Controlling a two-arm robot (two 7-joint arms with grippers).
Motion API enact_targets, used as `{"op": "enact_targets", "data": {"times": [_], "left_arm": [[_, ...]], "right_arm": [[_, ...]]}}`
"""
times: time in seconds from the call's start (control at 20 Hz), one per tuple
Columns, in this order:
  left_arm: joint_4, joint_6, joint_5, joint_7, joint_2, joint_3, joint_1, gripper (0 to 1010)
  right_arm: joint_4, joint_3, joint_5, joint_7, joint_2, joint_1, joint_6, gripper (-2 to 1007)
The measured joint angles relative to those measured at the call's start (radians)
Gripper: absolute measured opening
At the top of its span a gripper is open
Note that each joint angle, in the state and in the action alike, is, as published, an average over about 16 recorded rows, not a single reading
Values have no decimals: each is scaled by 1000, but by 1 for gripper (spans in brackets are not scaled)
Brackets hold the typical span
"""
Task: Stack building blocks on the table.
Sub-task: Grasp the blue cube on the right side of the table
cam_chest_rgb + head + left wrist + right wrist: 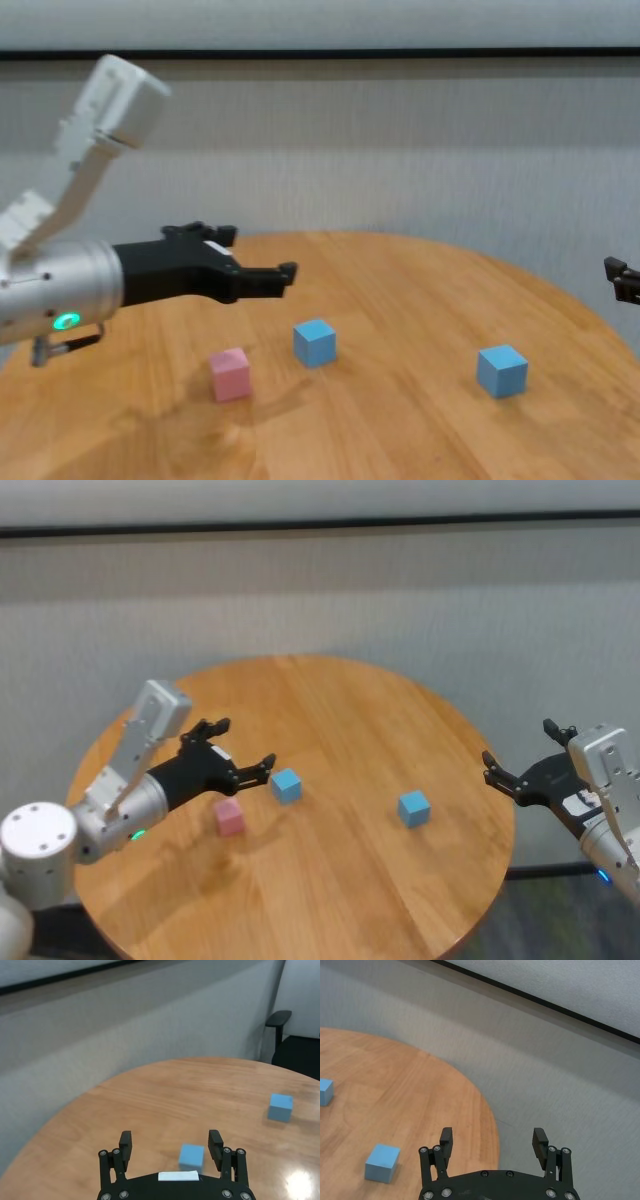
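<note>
round wooden table (330,720) carries three cubes, all resting separately on its top, none stacked. pink block (229,817) lies toward the robot's left; the nearer light blue block (286,784) sits just beside it, not touching. second light blue block (414,807) lies well apart toward the right. left gripper (236,752) hovers above the table next to the nearer blue block, fingers spread apart, holding nothing. right gripper (520,759) is parked off the table's right edge, fingers apart, empty.
</note>
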Motion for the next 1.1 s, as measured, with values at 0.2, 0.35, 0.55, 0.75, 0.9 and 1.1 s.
{"op": "enact_targets", "data": {"times": [0.2, 0.35, 0.55, 0.75, 0.9, 1.1], "left_arm": [[-93, 4, -28, 1, 58, -28, 64, 1003], [-148, -2, -44, 4, 99, -49, 112, 1003], [-204, -14, -58, 9, 146, -73, 168, 1003], [-236, -24, -66, 14, 176, -91, 205, 1003], [-249, -30, -69, 16, 188, -99, 222, 1003], [-253, -34, -70, 17, 194, -103, 229, 1003]], "right_arm": [[0, 0, 0, 0, 0, 0, 0, 1003], [0, 0, 0, 0, 0, 0, 0, 1003], [0, 0, 0, 0, 0, 0, 0, 1003], [-2, 1, 1, 0, -1, -1, 2, 1003], [-11, 5, 12, 1, -7, -7, 12, 1003], [-30, 18, 42, 5, -22, -22, 36, 1003]]}}
